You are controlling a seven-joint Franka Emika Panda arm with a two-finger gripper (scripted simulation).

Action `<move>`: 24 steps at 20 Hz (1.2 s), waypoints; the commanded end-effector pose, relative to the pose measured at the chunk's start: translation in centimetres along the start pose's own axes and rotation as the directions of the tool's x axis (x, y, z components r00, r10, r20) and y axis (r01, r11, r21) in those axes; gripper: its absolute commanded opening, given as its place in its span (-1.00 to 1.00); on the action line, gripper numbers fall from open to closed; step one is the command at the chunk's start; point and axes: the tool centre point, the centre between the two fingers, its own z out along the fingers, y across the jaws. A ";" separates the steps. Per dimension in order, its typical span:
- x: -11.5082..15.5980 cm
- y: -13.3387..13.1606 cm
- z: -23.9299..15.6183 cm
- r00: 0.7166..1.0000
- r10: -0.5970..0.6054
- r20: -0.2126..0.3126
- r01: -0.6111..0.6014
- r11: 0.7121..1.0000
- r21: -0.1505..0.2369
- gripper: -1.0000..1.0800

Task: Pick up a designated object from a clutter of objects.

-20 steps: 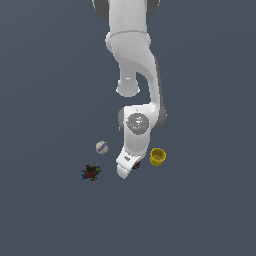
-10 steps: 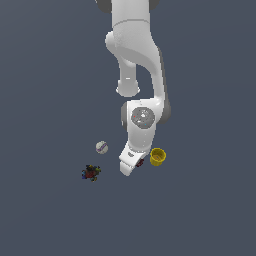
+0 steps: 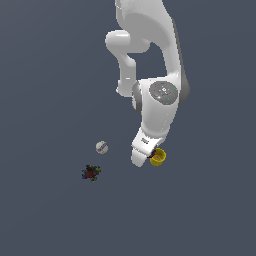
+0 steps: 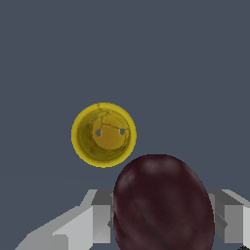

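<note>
The designated object [image 4: 163, 202], a smooth-looking dark red lump, fills the space between my two grey fingers [image 4: 100, 215] in the wrist view. Both fingers press on its sides. My gripper [image 3: 148, 156] is shut on it. In the exterior view the white hand covers almost all of it. The yellow cup [image 3: 158, 157] of the clutter stands upright just beside the hand on the exterior view's right, and the wrist view looks down into that cup [image 4: 103, 135]. The white ball [image 3: 101, 147] and the dark multicoloured clump [image 3: 91, 173] lie apart on the exterior view's left.
The flat dark grey ground [image 3: 50, 75] runs on in every direction. The arm's white links [image 3: 150, 60] rise from above the hand toward the top of the exterior view.
The hand and wrist have moved upward and toward the exterior view's right, closer to the yellow cup. The ball, clump and cup have stayed in place.
</note>
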 end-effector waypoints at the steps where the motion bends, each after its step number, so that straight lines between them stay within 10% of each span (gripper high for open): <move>1: 1.1 -0.9 -2.8 1.000 0.000 -0.001 0.000 1.000 -0.001 -1.00; 24: 10.0 -7.5 -24.8 1.000 0.000 -0.002 0.000 1.000 0.000 -1.00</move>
